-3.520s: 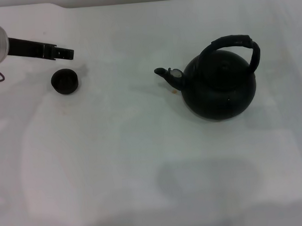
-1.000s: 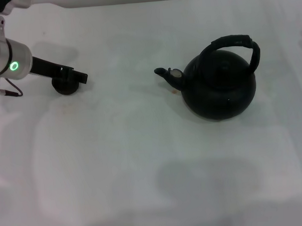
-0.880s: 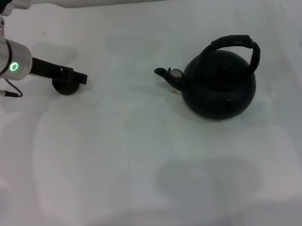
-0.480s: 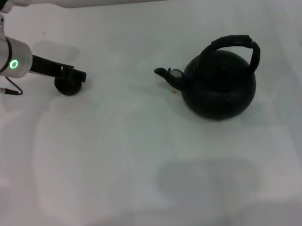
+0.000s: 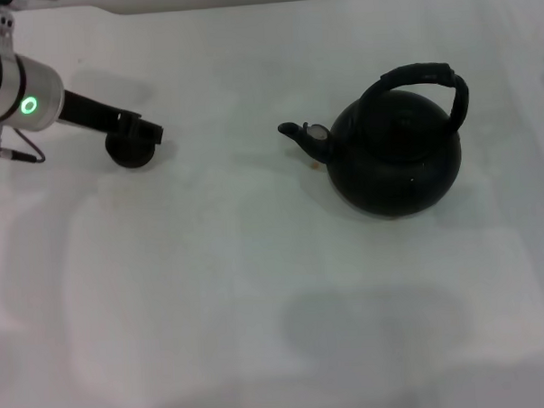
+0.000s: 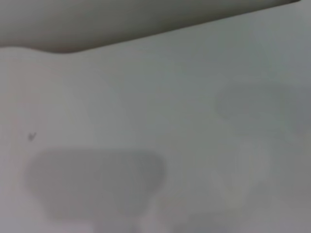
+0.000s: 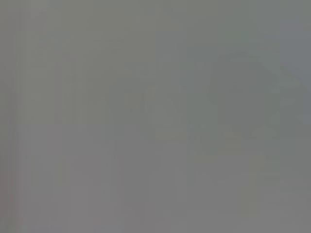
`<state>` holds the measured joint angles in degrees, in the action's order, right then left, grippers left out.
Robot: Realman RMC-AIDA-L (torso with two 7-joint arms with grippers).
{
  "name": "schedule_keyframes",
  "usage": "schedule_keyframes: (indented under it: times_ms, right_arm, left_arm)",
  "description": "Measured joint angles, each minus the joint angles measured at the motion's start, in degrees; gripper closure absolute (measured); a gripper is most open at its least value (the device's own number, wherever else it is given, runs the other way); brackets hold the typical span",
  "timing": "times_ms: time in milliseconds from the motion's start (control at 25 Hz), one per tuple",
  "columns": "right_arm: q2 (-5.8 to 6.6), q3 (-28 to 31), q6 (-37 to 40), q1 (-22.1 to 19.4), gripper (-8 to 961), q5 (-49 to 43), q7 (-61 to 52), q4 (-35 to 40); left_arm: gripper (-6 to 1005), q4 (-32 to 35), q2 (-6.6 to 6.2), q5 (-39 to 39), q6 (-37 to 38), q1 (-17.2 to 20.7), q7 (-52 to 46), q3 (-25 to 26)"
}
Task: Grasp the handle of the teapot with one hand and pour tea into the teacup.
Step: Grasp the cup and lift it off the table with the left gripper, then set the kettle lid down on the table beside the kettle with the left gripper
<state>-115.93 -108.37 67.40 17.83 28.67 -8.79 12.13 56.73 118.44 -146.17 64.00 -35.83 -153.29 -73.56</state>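
Observation:
The matte-black teapot point(image 5: 396, 158) stands upright at the right of the white table point(image 5: 257, 286) in the head view. Its ribbed arched handle point(image 5: 420, 74) loops over its top and its short spout point(image 5: 298, 132) points left. The tiny black teacup point(image 5: 130, 155) sits far to the left. My left gripper point(image 5: 147, 131) reaches in from the upper left, lies across the cup's top and is still partly open, closing on it. No tea shows. The right gripper is out of view, and neither wrist view shows any task object.
A small brownish spot point(image 5: 314, 166) lies on the table just under the spout. The left arm's silver wrist with a green light point(image 5: 24, 105) is at the far left edge. A wide stretch of bare table separates cup and teapot.
My left gripper came down onto the teacup, then moved slightly right toward the teapot, and the cup shifted right with it. The teapot has not moved.

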Motion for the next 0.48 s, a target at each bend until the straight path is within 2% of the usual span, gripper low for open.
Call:
schedule_keyframes:
  times_ms: [160, 320, 360, 480]
  right_arm:
    - [0.0, 0.0, 0.0, -0.13, 79, -0.07, 0.01, -0.05]
    - [0.0, 0.0, 0.01, -0.14, 79, -0.1, 0.02, -0.1]
    - [0.0, 0.01, 0.02, -0.12, 79, -0.1, 0.05, -0.1]
    - [0.0, 0.0, 0.02, -0.1, 79, -0.11, 0.12, -0.05]
  left_arm:
    - [342, 3.2, 0.25, 0.57, 2.38, -0.53, -0.01, -1.27]
    - [342, 4.29, 0.34, 0.84, 3.06, -1.55, -0.6, -4.73]
    - [342, 4.42, 0.35, 1.54, 3.13, -2.84, -1.39, -8.41]
    - [342, 4.4, 0.36, 2.95, 3.14, -3.8, -1.54, -11.09]
